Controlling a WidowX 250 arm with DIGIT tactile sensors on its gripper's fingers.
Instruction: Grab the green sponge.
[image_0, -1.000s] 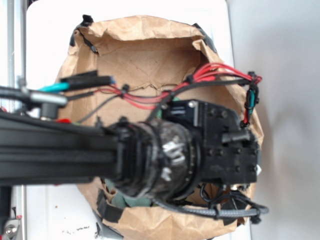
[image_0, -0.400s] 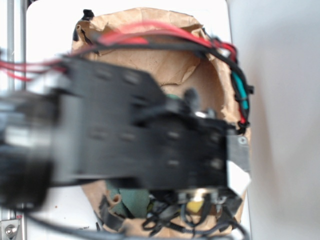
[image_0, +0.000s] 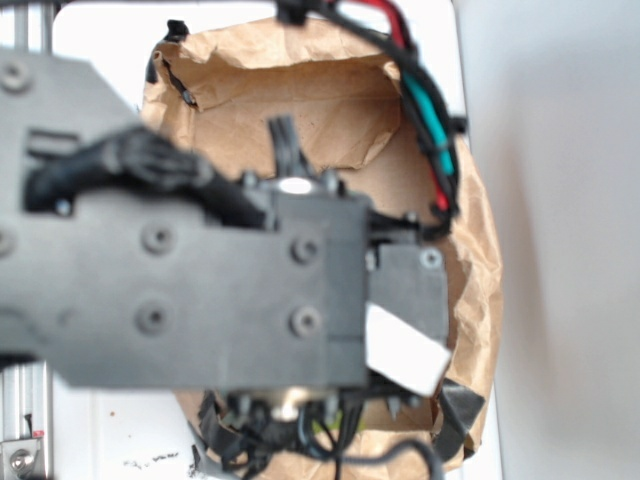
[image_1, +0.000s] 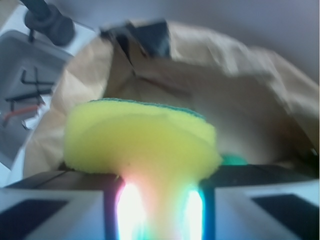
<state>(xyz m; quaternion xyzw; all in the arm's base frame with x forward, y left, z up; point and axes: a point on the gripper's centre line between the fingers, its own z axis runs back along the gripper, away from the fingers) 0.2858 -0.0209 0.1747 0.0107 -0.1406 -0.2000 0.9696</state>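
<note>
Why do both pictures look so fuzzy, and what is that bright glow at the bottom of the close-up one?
In the exterior view, the robot arm sits very near the lens, so it is out of focus and hides much of the paper bag. In the wrist view, the sponge is soft-edged, and glare with pink and green fringes washes out where it meets the fingers; its source is unclear.

Bright daylight, blurred foreground, overexposed glare

Blurred black arm (image_0: 180, 300) with round screw heads, bundled black, red and teal cables (image_0: 425, 130), white tag (image_0: 403, 350).
</note>
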